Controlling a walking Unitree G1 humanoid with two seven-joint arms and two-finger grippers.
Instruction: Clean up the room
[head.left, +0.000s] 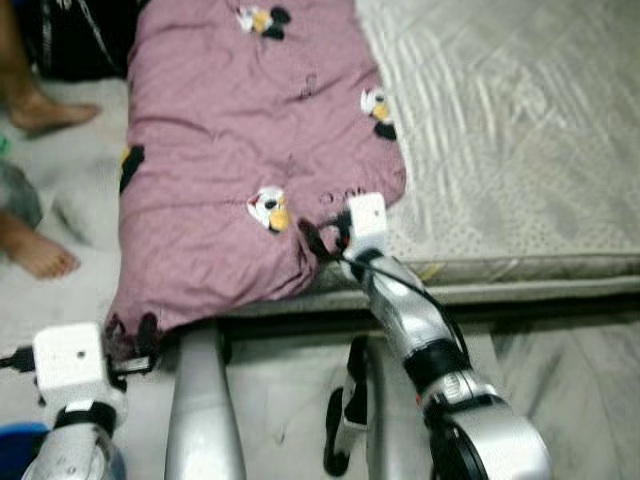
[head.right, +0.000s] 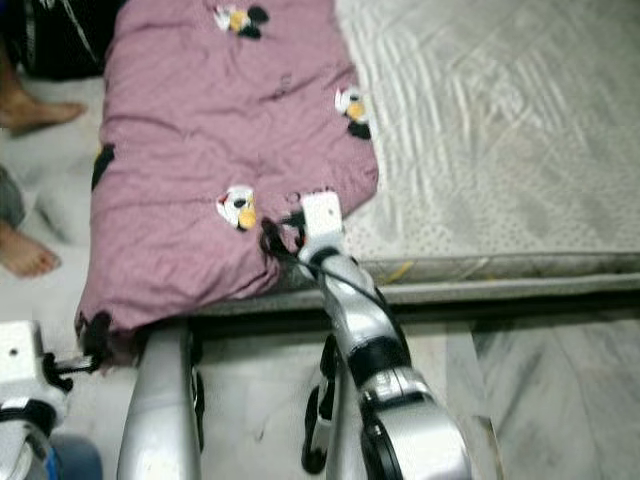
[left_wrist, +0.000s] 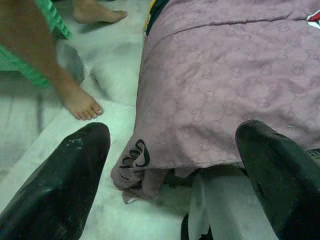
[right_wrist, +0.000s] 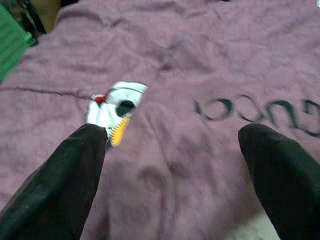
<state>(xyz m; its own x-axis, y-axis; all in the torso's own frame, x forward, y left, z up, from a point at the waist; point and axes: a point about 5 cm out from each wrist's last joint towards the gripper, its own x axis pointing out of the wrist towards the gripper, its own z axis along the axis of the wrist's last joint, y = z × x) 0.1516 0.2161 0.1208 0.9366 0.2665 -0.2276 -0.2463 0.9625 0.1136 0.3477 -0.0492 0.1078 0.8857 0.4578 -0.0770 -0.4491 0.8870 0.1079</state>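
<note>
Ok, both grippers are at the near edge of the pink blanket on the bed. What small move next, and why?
Probably close both grippers on the hem. The pink cartoon-print blanket droops over the grey mattress's near edge. The left gripper is open around its hanging corner, and the right gripper is open over the fabric near the black lettering. Neither holds anything yet, so pinching comes before any pulling.

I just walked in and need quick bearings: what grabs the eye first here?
A mauve blanket with cartoon prints lies over the left part of the mattress, its corner hanging off the near edge. Both grippers are open at that near edge: the right gripper over the blanket, the left gripper at the hanging corner. A person's bare feet stand on the floor left of the bed.
</note>
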